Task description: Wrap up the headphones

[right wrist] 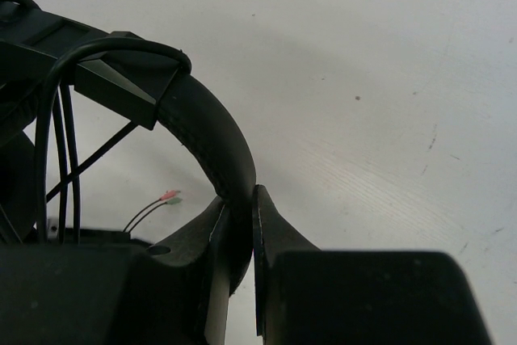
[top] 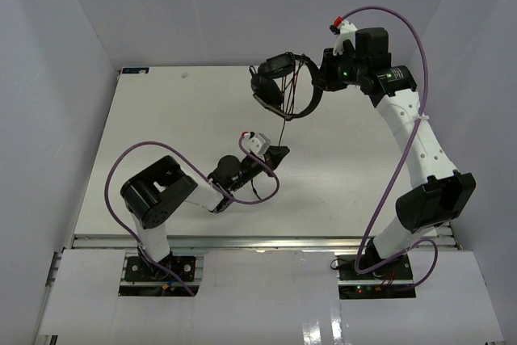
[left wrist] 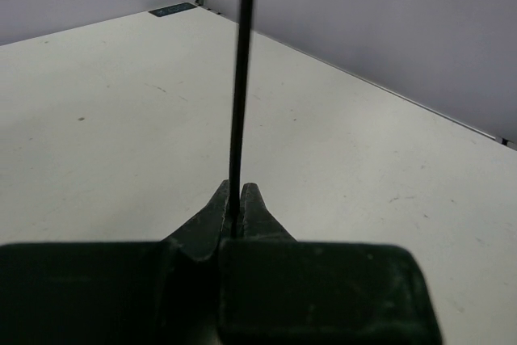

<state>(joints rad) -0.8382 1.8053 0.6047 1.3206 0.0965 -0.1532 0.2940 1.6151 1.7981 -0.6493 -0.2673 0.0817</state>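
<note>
Black headphones (top: pixel 271 70) up over the far middle of the table (top: pixel 161 135), headband (right wrist: pixel 206 135) pinched in the right hand (right wrist: pixel 241 199). Cord (left wrist: pixel 241 78) taut down to the left hand (left wrist: pixel 234 191), clamped shut on it. Could slip from either grip under harder pulling, or tangle mid-wrap.

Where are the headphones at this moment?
In the top external view the headphones are held over the far middle of the table, their headband clamped in the right gripper; the cord runs down to the left gripper, which pinches it.
</note>
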